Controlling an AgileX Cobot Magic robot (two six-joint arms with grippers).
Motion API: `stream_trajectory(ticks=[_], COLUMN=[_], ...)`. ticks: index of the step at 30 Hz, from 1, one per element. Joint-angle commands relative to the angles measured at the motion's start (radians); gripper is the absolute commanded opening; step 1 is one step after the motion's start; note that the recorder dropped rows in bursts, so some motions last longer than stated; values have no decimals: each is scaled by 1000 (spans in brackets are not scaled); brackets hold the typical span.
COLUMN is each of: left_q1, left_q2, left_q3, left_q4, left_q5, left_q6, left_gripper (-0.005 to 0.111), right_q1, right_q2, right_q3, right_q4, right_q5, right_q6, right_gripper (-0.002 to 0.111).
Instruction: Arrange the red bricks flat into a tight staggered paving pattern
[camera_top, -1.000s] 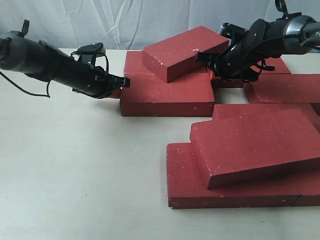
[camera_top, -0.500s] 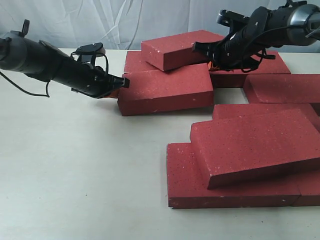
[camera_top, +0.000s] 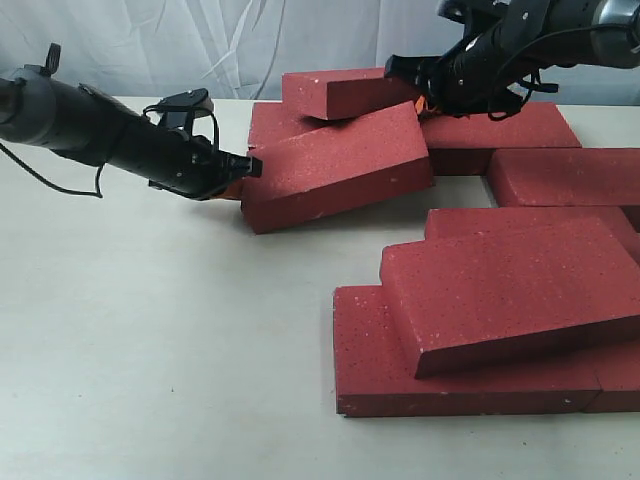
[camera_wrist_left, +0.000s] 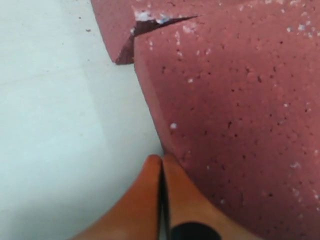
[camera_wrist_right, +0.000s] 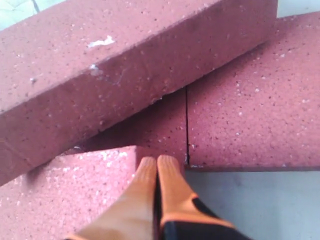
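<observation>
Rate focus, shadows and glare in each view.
Exterior view: sharp, even light, soft shadows under the tilted brick, no glare. Left wrist view: the left gripper blurs close up, table washed pale. Right wrist view: red bricks crisp, right gripper soft.

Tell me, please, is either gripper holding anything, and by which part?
Nothing is held: the left gripper and right gripper are shut empty, tips against dark red gritty bricks.

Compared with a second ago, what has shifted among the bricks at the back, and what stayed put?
The front brick has tipped, its right end lifted. The top brick riding on it has been carried up and back. The right gripper, shut, rose with that end. The left gripper stayed shut at the front brick's left corner. The near stack of bricks did not move.
</observation>
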Motion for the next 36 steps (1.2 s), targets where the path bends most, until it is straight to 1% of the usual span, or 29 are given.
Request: stream_trajectory(ticks=[1, 4, 6, 10, 13, 18, 23, 29, 32, 34, 36], left_q1=[-20, -20, -18, 2, 17, 19, 21, 32, 49, 71, 96], left_q2=[6, 6, 6, 6, 6, 6, 6, 6, 4, 2, 0], left_q3=[-5, -5, -5, -5, -5, -5, -5, -5, -5, -5, -5], left_q4=[-49, -49, -49, -56, -69, -76, -117, -119, -119, -119, -111], left_q5=[91, 95, 94, 94, 102, 115, 119, 121, 136, 146, 165], left_q6=[24, 24, 24, 24, 24, 26, 29, 29, 29, 24, -51], left_gripper=[0, 0, 0, 0, 0, 0, 0, 0, 0, 0, 0], right_q1=[19, 19, 19, 19, 14, 1, -10, -19, -40, -50, -52], right_q2=[-16, -16, -16, -16, -16, -16, 3, 23, -15, -58, -109], right_q3=[-7, -7, -7, -7, -7, -7, -7, -7, -7, -7, -7], right_q4=[30, -24, -84, -244, -309, -335, -357, -359, -363, -360, -362], right_q5=[26, 53, 76, 116, 135, 140, 140, 111, 148, 186, 245], right_q6=[-5, -2, 36, 137, 160, 173, 177, 182, 187, 191, 183], right_gripper=[-1, -1, -1, -1, -1, -1, -1, -1, -1, -1, -1])
